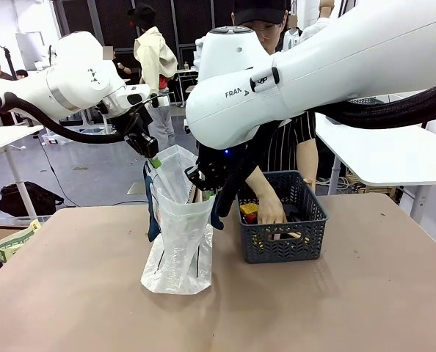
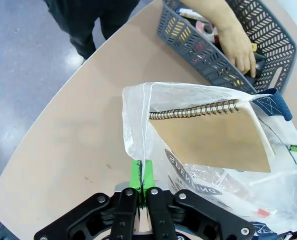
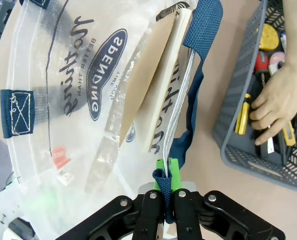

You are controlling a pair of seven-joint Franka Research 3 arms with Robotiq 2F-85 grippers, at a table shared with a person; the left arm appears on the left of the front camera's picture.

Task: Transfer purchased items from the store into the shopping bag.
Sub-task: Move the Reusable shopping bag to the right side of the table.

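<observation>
Both grippers are clenched on the shopping bag (image 1: pixel 178 242), one at each side of its mouth. From where I stand, the left gripper (image 2: pixel 142 174) pinches the thin plastic rim between its green pads, and the right gripper (image 3: pixel 167 169) is closed on the navy strap handle (image 3: pixel 203 30) together with the rim on the opposite side. I think they hold it this way to pull the mouth apart and to hold the soft bag up, because it would probably fall flat on the worktop (image 1: pixel 71 293) without support.

The bag stands on the worktop just beside the store (image 1: pixel 284 251), the dark grey basket, on the robot's left side of it. A spiral notebook (image 2: pixel 208 136) with a brown cover is already inside the bag, upright and leaning on one wall, with its wire edge near the opening. Something small and red lies lower in the bag, but I cannot tell what it is.

The person's hand (image 1: pixel 269 213) reaches into the basket, with the fingers among the purchased items (image 3: pixel 266 45), which are yellow, red and black small goods. I cannot say which one is being taken. My judgement is that the work is only partly done, since several items remain in the basket, close enough for a short move over to the open bag.
</observation>
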